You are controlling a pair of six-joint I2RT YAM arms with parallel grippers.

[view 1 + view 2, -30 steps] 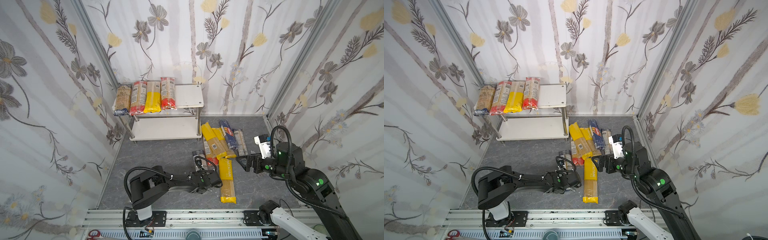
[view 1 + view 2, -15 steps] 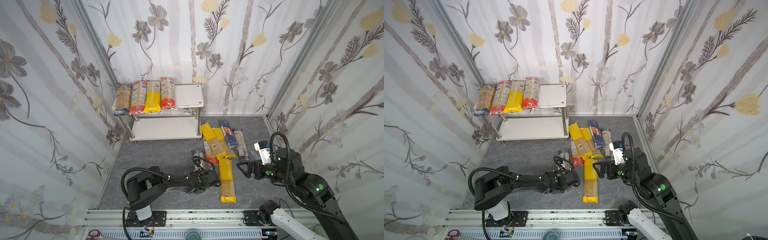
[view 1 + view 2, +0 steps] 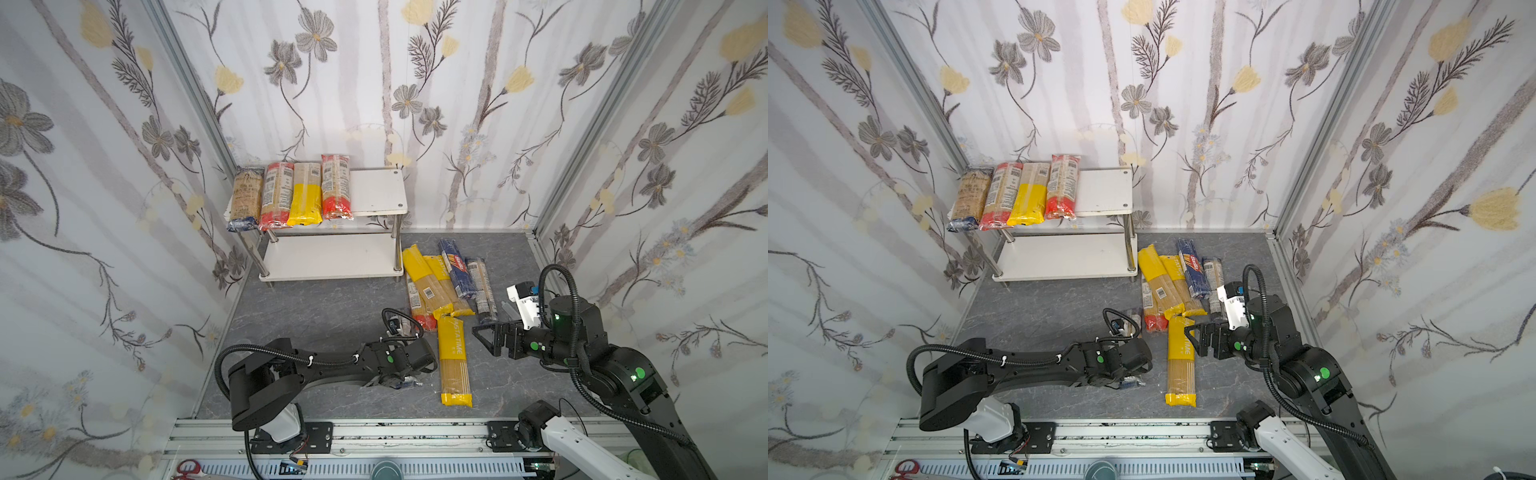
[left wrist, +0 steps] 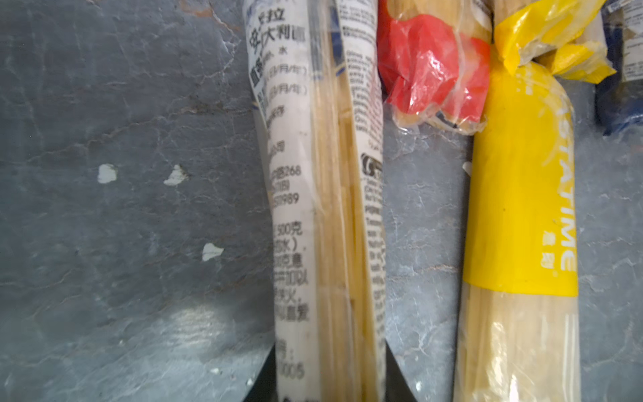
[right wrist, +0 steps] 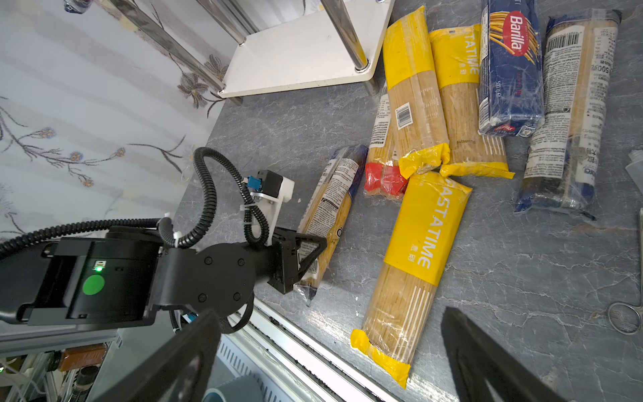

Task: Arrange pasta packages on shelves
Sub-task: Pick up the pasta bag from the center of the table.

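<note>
When we look down from above, both top views show the shelves (image 3: 332, 259) against the back wall, with four pasta packages (image 3: 291, 195) side by side across the left part of the top board; a cluster of loose packets (image 3: 446, 278) lies on the grey floor just right of the shelves; a yellow Pastatime packet (image 3: 454, 357) lies farther out from the shelves, its shelf-side end touching that cluster; the left gripper (image 3: 397, 380) sits low on the floor well in front of the shelves, its jaws hidden under its own wrist, so from here we cannot tell their state; the right gripper (image 3: 1194, 338) hovers in front and to the right of the shelves, spread wide and empty; in the left wrist view a white-labelled packet (image 4: 327, 209) runs lengthwise between the two dark jaws, which press its sides; in the right wrist view we see the left gripper (image 5: 308, 254) clamped narrow across that packet at its end farthest from the shelves, while the right gripper's own fingers (image 5: 188, 348) stand far apart with nothing between them.
</note>
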